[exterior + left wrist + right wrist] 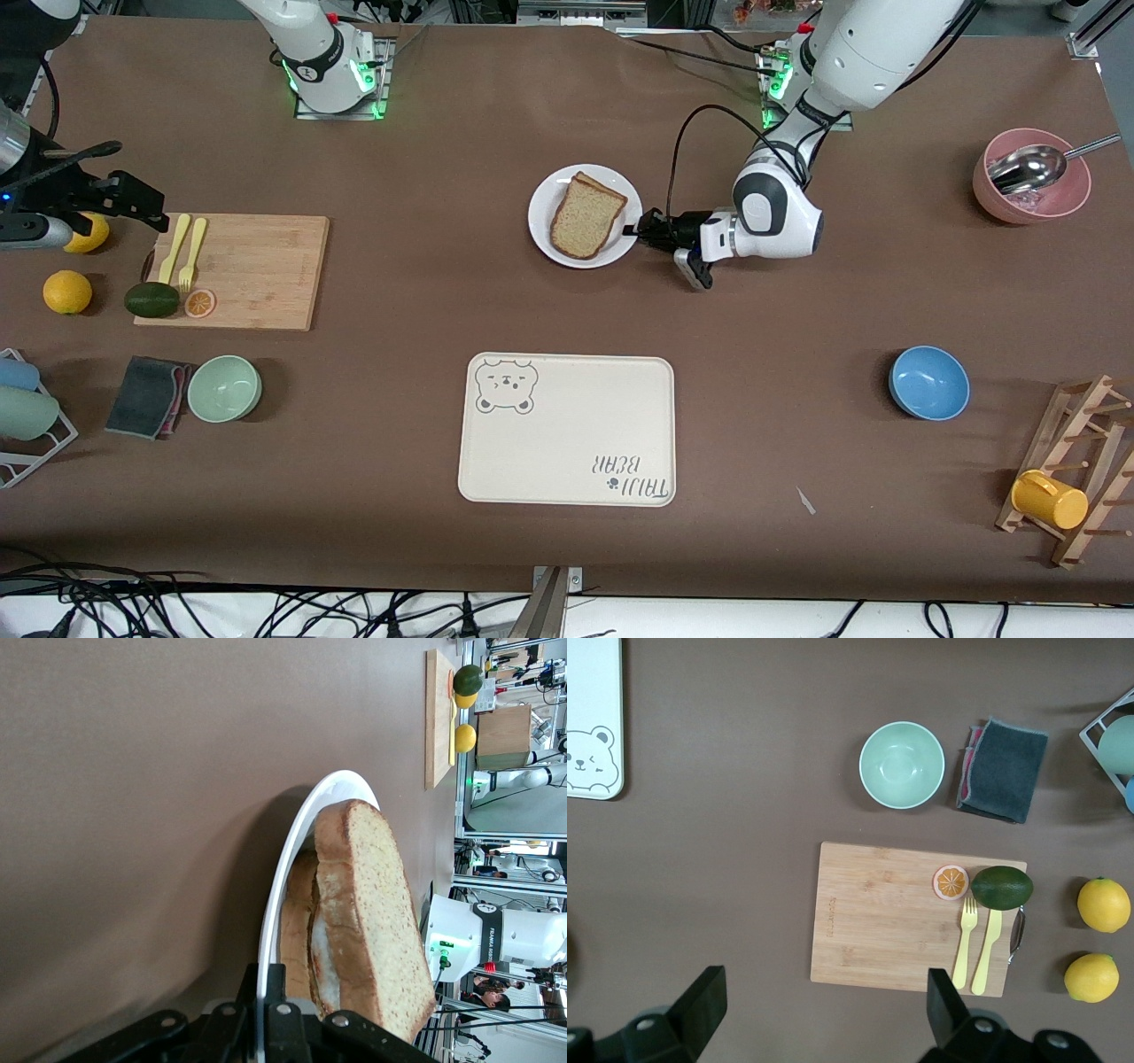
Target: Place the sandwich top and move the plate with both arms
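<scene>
Brown cloth covers the table, where one white plate (542, 232) sits toward the robots' edge, carrying the sandwich top (586, 215) stacked on a lower slice. The left gripper (640, 230) is clamped tight on the plate's rim at the left arm's side. The right gripper (819, 1003) hangs with fingers spread wide above one cutting board (912, 914) near the right arm's end, where two yellow utensils lie. One bear-print tray (567, 431) lies nearer the front edge.
</scene>
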{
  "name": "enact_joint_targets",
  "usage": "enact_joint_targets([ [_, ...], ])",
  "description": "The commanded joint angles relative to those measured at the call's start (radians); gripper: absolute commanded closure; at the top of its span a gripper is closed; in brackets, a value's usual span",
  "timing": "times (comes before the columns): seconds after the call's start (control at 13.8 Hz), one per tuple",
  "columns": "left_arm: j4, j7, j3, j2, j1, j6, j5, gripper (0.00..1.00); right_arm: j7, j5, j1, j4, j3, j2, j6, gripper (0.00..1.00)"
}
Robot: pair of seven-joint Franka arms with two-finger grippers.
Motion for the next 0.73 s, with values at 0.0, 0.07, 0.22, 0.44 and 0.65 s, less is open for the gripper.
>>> enact_joint_targets([
  [0.0,-0.014,-0.014,-0.003,-0.053,-0.005,0.001,-0.05,1.0,0.01,-0.002,-0.005,0.018,0.008,0.004,-0.015,0.0],
  [0.07,-0.011,-0.017,-0.003,-0.052,-0.004,0.001,-0.048,1.0,0.01,-0.002,-0.005,0.018,0.008,0.004,-0.017,0.0],
  [0.22,-0.01,-0.026,0.0,-0.07,0.008,-0.029,-0.048,1.0,0.01,-0.002,-0.005,0.018,0.008,0.004,-0.017,0.0],
  [0.44,0.005,-0.077,0.0,-0.104,0.05,-0.049,-0.034,1.0,0.008,-0.002,-0.005,0.018,0.008,0.004,-0.018,0.0],
  [0.65,0.085,-0.155,0.001,-0.104,0.084,-0.049,-0.024,1.0,0.008,-0.002,-0.005,0.018,0.008,0.004,-0.021,0.0],
])
